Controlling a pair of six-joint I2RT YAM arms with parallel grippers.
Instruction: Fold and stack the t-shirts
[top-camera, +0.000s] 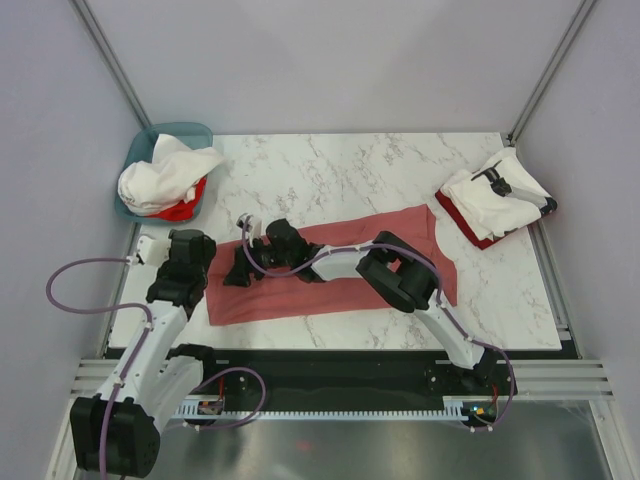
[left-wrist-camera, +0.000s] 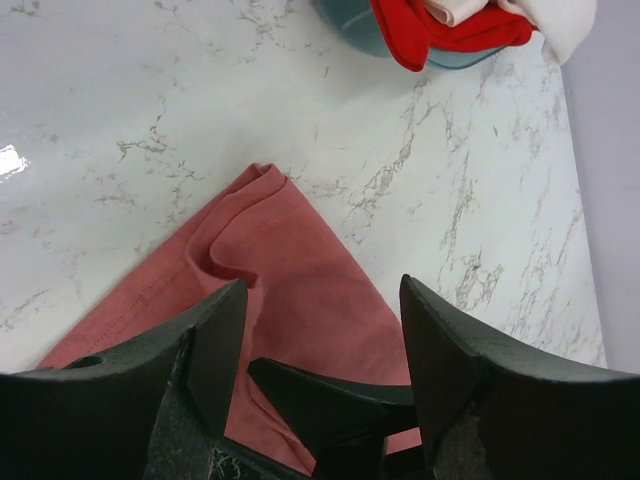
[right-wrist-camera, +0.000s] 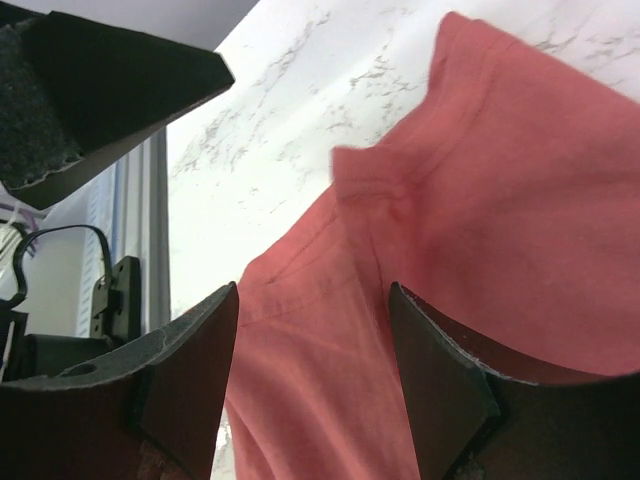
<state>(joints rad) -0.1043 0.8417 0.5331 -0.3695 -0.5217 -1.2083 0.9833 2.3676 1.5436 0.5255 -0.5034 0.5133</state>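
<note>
Left gripper (left-wrist-camera: 322, 335) angled down and right gripper (right-wrist-camera: 312, 345) nearly level over salmon t-shirt (left-wrist-camera: 290, 260) end, jaws wide apart, empty

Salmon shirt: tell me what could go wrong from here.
1. The left pincer and right pincer, both open, crowd the same end of the salmon shirt; they could knock together.
2. The right arm stretches over the shirt, so a low sweep might drag or wrinkle it.

We see the left arm (top-camera: 150, 340) bent forward and the right arm (top-camera: 345, 262) stretched across leftward. Left gripper (left-wrist-camera: 320, 290) slants down and right gripper (right-wrist-camera: 312, 290) is nearly level, jaws apart and empty.
</note>
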